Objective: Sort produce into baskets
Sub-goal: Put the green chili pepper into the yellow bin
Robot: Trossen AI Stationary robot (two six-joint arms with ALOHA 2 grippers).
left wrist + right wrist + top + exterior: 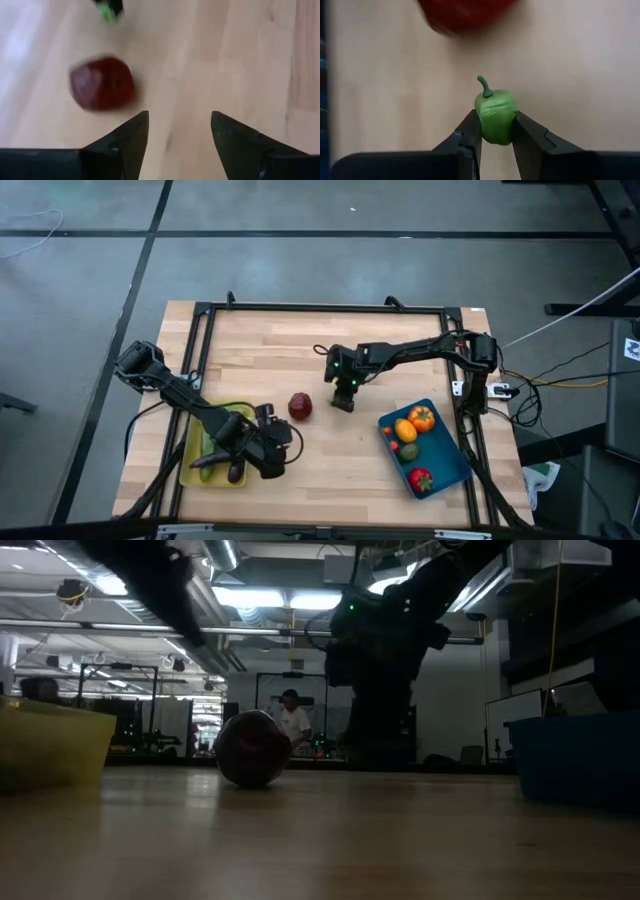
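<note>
My right gripper [343,392] is near the table's middle, shut on a small green pepper [495,116]. A dark red apple [300,406] lies on the table just left of it. The apple also shows in the low view [252,747], the left wrist view [102,82] and the right wrist view [465,12]. My left gripper [285,442] is open and empty beside the yellow basket [190,465], with the apple a little ahead of its fingers [127,145]. The yellow basket holds a green cucumber [208,448] and a purple eggplant [236,472]. The blue basket [450,470] holds several pieces. My right gripper pinches the green pepper's two sides [481,120] between its two fingers, at its lower body. The stem [484,86] points away from the gripper. The fingers point down at the table. The pepper is clear of the wood.
The blue basket at the right front holds an orange [405,430], an orange pepper [423,418], a green piece [409,452] and a red piece [421,479]. A black frame [330,308] runs along the table's edges. A person [293,720] stands far behind the table.
</note>
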